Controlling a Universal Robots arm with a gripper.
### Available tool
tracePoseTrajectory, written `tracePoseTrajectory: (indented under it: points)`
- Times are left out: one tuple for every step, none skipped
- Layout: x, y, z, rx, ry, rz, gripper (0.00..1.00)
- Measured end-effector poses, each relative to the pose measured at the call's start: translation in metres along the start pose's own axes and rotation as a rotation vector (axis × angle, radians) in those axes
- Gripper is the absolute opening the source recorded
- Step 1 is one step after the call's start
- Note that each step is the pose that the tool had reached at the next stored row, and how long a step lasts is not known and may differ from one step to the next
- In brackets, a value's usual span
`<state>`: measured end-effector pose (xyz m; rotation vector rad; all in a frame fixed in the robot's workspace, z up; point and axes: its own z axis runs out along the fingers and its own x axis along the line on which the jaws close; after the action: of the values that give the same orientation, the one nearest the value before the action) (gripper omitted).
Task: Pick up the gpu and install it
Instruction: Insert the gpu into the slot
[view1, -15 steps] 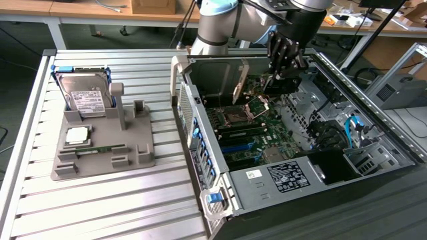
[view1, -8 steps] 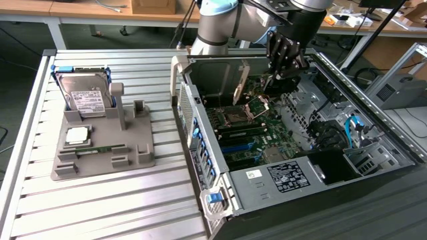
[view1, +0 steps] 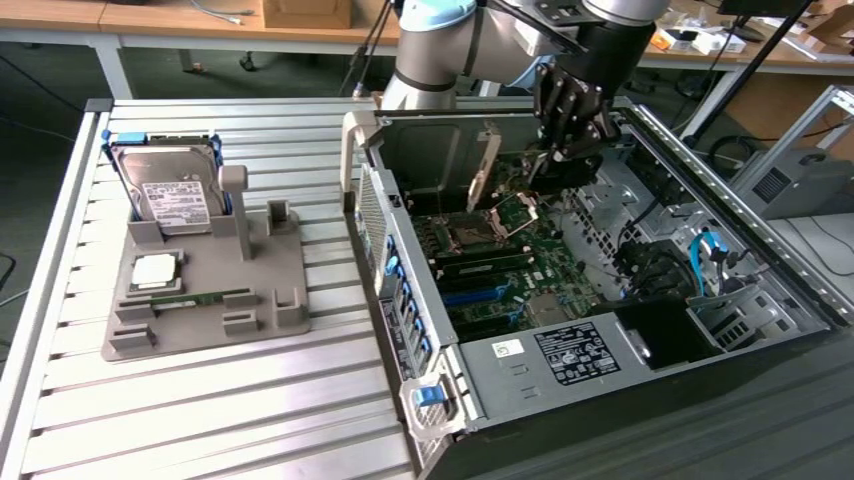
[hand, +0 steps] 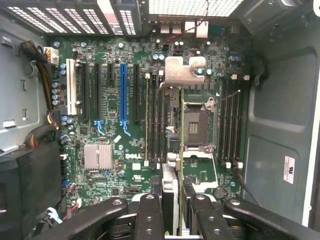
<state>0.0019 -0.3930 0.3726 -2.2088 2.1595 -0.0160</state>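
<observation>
We see gripper (hand: 171, 210) clamped on gpu (hand: 171, 150), card held edge-on between fingers (hand: 149, 220), hanging above motherboard (hand: 110, 125) inside open case (view1: 747, 200). We judge install step in hand: keep card upright, line edge with blue slot (hand: 123, 92), lower straight, press evenly. Beyond, rear vent grille (hand: 192, 6).
</observation>
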Motion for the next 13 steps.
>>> tracePoseTrajectory:
  points:
    - [0.0007,0.0003,0.0001,0.0,0.0,0.0,0.27]
    - [0.0013,0.0007,0.0002,0.0001,0.0,0.0,0.27]
    - [0.0017,0.0013,0.0004,0.0001,-0.0001,0.0,0.27]
    - [0.002,0.0019,0.0006,0.0001,-0.0002,0.0,0.27]
    - [0.0025,0.0025,0.0008,0.0001,0.0,0.0,0.27]
    - [0.0032,0.0031,0.001,0.0,0.0001,0.0,0.27]
    - [0.0037,0.0037,0.0012,0.0,0.0001,0.0,0.27]
    - [0.0043,0.0043,0.0015,0.0,0.0,0.0,0.27]
    - [0.0048,0.0048,0.0018,0.0001,0.0,0.0,0.27]
    - [0.0053,0.0054,0.0021,0.0,0.0,0.0,0.27]
    - [0.0057,0.0058,0.0023,0.0001,0.0,0.0,0.27]
    - [0.0062,0.0062,0.0026,0.0,-0.0001,0.0,0.27]
    - [0.0066,0.0066,0.0029,0.0001,0.0,0.0,0.27]
